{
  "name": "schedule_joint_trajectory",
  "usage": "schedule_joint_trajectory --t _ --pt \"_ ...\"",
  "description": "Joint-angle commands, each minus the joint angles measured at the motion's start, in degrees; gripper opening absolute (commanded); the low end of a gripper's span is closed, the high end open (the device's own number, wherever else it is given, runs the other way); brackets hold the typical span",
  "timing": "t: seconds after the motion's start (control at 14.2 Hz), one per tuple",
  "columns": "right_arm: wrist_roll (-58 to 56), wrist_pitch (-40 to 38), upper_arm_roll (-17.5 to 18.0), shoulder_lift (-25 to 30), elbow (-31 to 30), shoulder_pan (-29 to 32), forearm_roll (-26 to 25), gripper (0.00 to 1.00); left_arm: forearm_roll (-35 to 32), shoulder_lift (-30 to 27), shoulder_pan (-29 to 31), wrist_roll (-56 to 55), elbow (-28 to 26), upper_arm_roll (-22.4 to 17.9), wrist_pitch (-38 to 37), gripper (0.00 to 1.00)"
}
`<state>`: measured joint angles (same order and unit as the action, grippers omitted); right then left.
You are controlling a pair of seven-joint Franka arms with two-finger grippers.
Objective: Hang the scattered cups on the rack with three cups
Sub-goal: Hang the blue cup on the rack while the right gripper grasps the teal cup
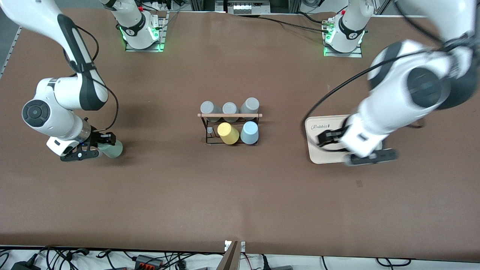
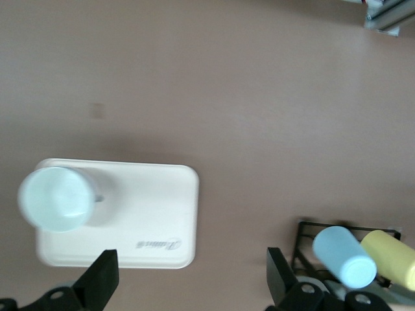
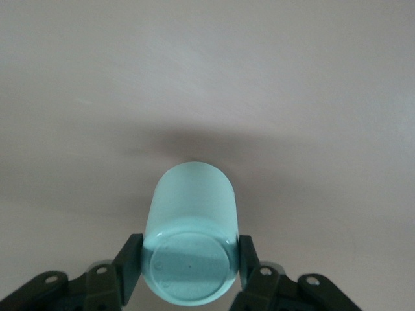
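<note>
- We see a plain reddish-brown table (image 1: 240,195), matt and unpatterned.
- The rack (image 1: 229,127) is black wire with a light wooden dowel (image 1: 229,115) across its top.
- On it hang three grey cups (image 1: 228,108), one yellow tumbler (image 1: 228,133) and one pale sky-blue cup (image 1: 249,132), all plain.
- The pale mint-green cup (image 3: 190,241) is plain, between the black fingers of the right gripper (image 3: 190,275).
- The tray (image 1: 318,150) is cream with small dark script lettering; the white cup (image 2: 55,198) on it looks faintly bluish inside.
- Both arms are white with black joints; the left gripper (image 2: 188,285) is black.
- Green lights glow at both bases.

Mint-green cup (image 3: 191,233) in right hand (image 3: 189,272)
</note>
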<state>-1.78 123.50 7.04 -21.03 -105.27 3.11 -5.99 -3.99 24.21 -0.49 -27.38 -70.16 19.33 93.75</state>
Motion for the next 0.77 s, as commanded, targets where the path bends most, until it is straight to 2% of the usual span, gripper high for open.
schedule_joint_trajectory --t 0.0,0.14,0.28,0.35,0.42,0.49,0.63,0.7 --pt "8.95 -12.11 2.71 -0.94 11.19 -3.45 1.51 0.39 -0.93 -6.09 2.86 4.86 -2.17 0.62 -5.22 1.0" --pt "14.5 -16.26 2.71 -2.26 17.0 -7.05 5.8 0.39 -0.93 -6.8 3.48 6.55 -3.74 0.62 -5.94 1.0" --pt "20.03 -17.06 2.71 -2.61 18.52 -10.12 7.83 0.39 -0.06 -9.08 3.75 6.46 -7.42 0.71 -4.72 1.0" --pt "22.84 -16.89 2.71 -2.61 18.52 -11.36 7.93 0.39 -0.05 -12.22 3.31 6.46 -11.88 0.62 -1.75 1.0" --pt "25.91 -16.45 2.71 -2.7 18.61 -13.11 7.93 0.39 0.03 -16.08 3.31 6.46 -18.72 0.62 2.89 1.0" --pt "28.99 -16.27 2.71 -3.31 19.31 -15.13 7.84 0.39 0.04 -18.65 3.22 6.46 -22.7 0.36 5.2 1.0" --pt "36.19 -16.27 2.71 -5.85 22.72 -18.74 7.75 0.39 0.12 -19.11 3.13 6.29 -23.53 -0.08 5.65 1.0" --pt "38.75 -16.27 2.63 -6.91 24.31 -20.32 7.67 0.39 0.12 -18.76 3.04 6.46 -23.01 -1.65 6.18 1.0"
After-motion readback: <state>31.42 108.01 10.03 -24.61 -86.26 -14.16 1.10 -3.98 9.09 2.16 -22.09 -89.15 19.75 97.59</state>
